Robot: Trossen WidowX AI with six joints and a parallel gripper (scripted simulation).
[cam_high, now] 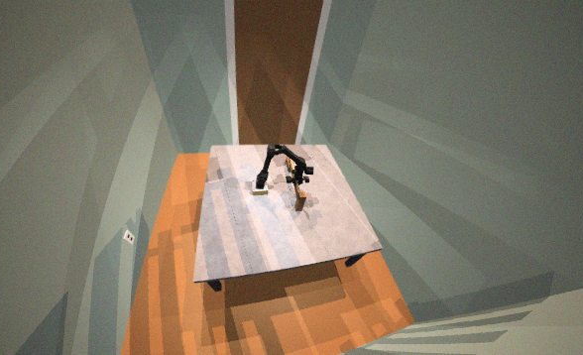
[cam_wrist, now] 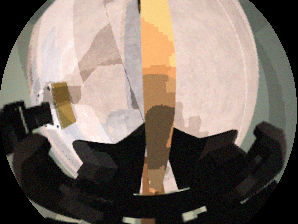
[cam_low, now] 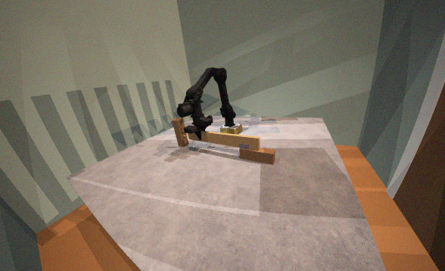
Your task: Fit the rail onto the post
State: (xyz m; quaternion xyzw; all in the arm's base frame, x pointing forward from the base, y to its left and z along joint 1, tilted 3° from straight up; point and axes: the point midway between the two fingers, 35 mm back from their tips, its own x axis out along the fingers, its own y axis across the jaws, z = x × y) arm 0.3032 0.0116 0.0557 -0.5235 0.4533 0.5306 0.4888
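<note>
The long light-wood rail (cam_low: 231, 139) (cam_wrist: 159, 45) runs from the low footboard block (cam_low: 257, 156) to the short upright post (cam_low: 179, 132) (cam_high: 300, 199). Its far end sits at the grey bracket (cam_low: 244, 146) on the block. Its near end is raised off the table and looks about level, very close to the post. My gripper (cam_low: 199, 136) (cam_wrist: 153, 125) is shut on the rail near its post end, with a finger on each side. The pegs and holes cannot be made out, and whether the rail end touches the post cannot be told.
The arm's base stands on a small yellow-sided block (cam_high: 260, 191) (cam_low: 231, 129) (cam_wrist: 64, 105) beside the rail. The arm arches above the rail from there. The table (cam_high: 274, 238) (cam_low: 194, 189) has shadows and light stripes across its top.
</note>
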